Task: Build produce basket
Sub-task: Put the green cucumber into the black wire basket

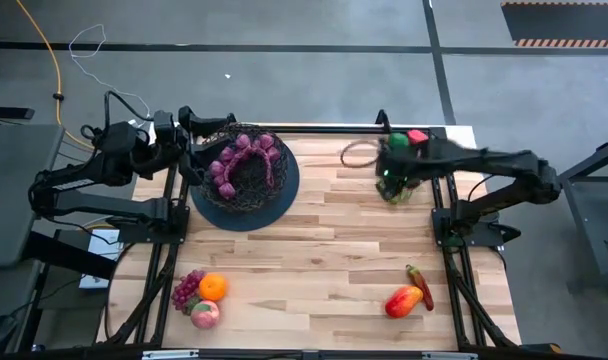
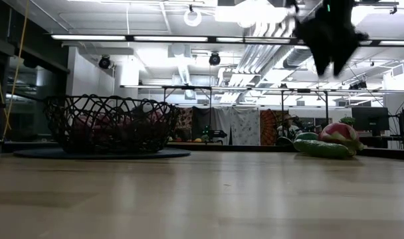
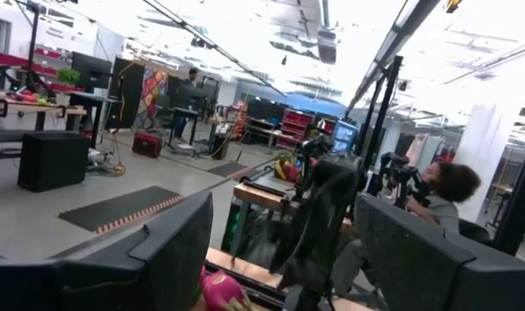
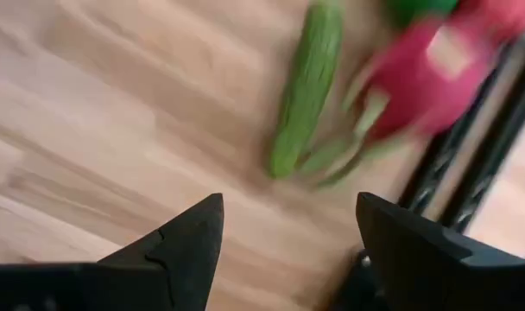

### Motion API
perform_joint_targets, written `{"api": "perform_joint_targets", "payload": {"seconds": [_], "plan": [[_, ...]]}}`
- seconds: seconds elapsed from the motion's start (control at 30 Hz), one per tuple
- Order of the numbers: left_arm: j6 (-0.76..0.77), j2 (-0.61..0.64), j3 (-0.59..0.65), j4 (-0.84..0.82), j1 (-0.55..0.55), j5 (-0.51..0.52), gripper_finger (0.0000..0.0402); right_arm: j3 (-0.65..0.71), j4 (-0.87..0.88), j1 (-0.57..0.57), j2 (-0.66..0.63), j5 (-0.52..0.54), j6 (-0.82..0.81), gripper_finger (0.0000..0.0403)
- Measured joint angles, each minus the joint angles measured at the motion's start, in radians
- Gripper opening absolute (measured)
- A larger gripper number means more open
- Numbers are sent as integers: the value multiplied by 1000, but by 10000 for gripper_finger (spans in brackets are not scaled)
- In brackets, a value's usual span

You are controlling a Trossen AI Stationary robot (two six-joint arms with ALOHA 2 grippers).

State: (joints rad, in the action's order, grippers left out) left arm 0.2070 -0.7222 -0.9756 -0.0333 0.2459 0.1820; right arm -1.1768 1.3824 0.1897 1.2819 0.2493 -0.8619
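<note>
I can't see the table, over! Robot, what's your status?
Right gripper open above cucumber, empty. Left gripper open at basket, purple bulbs inside. Nothing in the way.

Floor (image 1: 284, 30): we see grey concrete.
Ceiling (image 2: 155, 20): we note white ducts, strip lights.
Furniture: distant desks (image 3: 38, 104).

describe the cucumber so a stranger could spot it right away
Start at the table's far right corner, under the right hand. The cucumber lies flat on the wood beside a pink dragon fruit. It's the only long, slim, plain green piece there.
</note>
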Motion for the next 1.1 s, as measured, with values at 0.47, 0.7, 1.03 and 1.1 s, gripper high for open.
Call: {"api": "perform_joint_targets", "payload": {"seconds": [0.47, 0.7, 1.03, 1.1], "plan": [[0, 0, 0, 1, 0, -6, 273, 503, -524, 112, 0, -30, -194, 256], [0, 0, 0, 1, 0, -6, 273, 538, -659, 189, 6, 28, -131, 256], [3, 0, 0, 3, 0, -6, 273, 538, -675, 251, 55, 23, -55, 256], [3, 0, 0, 3, 0, -6, 273, 538, -676, 251, 83, 4, -56, 256]]}}
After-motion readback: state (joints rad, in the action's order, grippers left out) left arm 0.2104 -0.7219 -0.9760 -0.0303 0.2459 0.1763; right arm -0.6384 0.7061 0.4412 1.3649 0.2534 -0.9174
